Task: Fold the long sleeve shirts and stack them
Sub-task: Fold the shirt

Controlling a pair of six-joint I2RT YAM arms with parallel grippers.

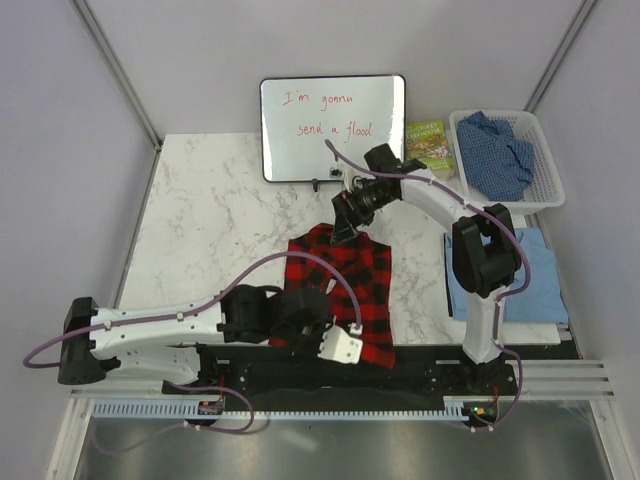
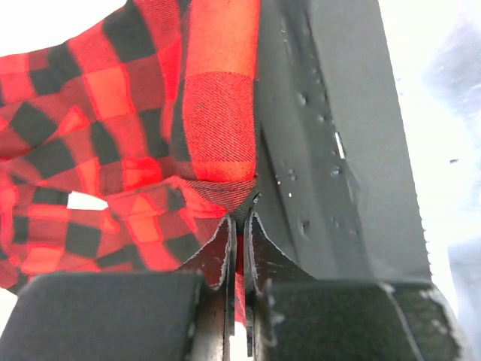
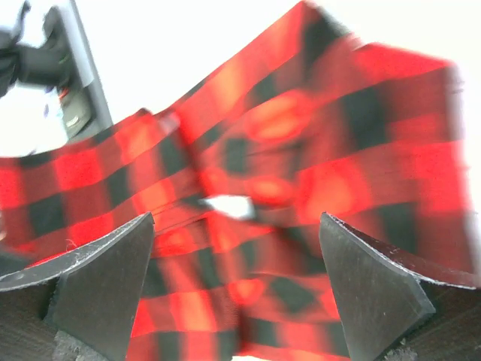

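Three long sleeve shirts are showing, each at a different stage. One big red-and-black checked flannel shirt (image 1: 372, 285) is lying in the middle of the white marble-patterned table (image 1: 210, 220), close to the near edge, with both arms working over it. It is looking gathered into a rough rectangle with rumpled edges, so its fold is seeming only partly made. The left gripper (image 2: 240, 226) is reaching in at the shirt's near end, its two black fingers pressed together and pinching a fold of the checked cloth at their tips. The right gripper (image 3: 237, 248) is hovering over the shirt's far end, its jaws spread wide and holding nothing. A plain light blue collared shirt (image 1: 540, 285) is lying flat on the right of the table, partly hidden behind the right arm, and appearing already folded. A darker blue speckled shirt (image 1: 497, 150) is sitting crumpled in a white plastic mesh basket (image 1: 515, 207) at the far right, appearing untouched. Roughly a third of the work is looking finished: the flannel is needing its fold completed and stacking, and the speckled shirt is waiting to be taken out, folded and stacked
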